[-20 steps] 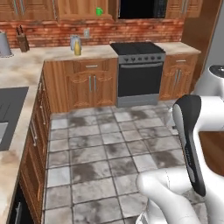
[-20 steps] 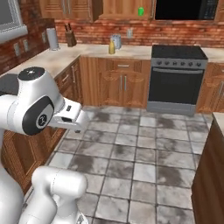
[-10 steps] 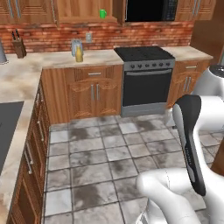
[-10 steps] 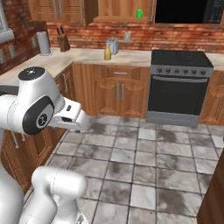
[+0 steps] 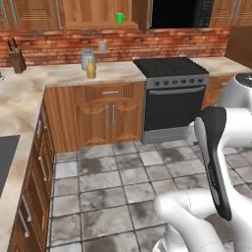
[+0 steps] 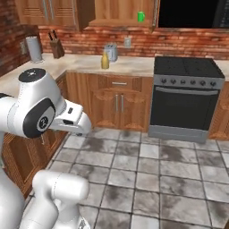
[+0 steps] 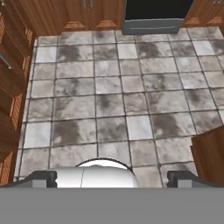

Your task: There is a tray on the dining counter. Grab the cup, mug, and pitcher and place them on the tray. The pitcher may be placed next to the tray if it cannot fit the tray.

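Presently the gripper (image 7: 111,177) hangs over bare floor tiles (image 7: 109,105), its two finger tips set wide apart at the bottom of the hand view with nothing between them; the jaws are open and empty. In my judgement the arm is carried folded and high because the base is in transit and no reach is called for yet.

The pitcher (image 5: 91,69) stands upright on the kitchen counter (image 5: 64,75) against the brick wall, just in front of the grey toaster (image 5: 87,56) and left of the stove (image 5: 172,93); the right base view shows it in the same spot (image 6: 105,61), well apart from the robot. One small green vessel (image 5: 120,18) sits on an open shelf between the upper cabinets, above and to the right of the pitcher (image 6: 141,17). A nub on its side suggests a handle, which would make it the mug, but it is too small to say so firmly. A knife block (image 6: 56,47) stands further along the same counter.

Neither a tray nor a dining counter can be made out with certainty; a wooden corner at the right of the hand view may belong to some counter base. Assessment: the task stands at its start, nothing collected. The pitcher is the nearest item, and its narrow neck looks the likeliest place for a grasp
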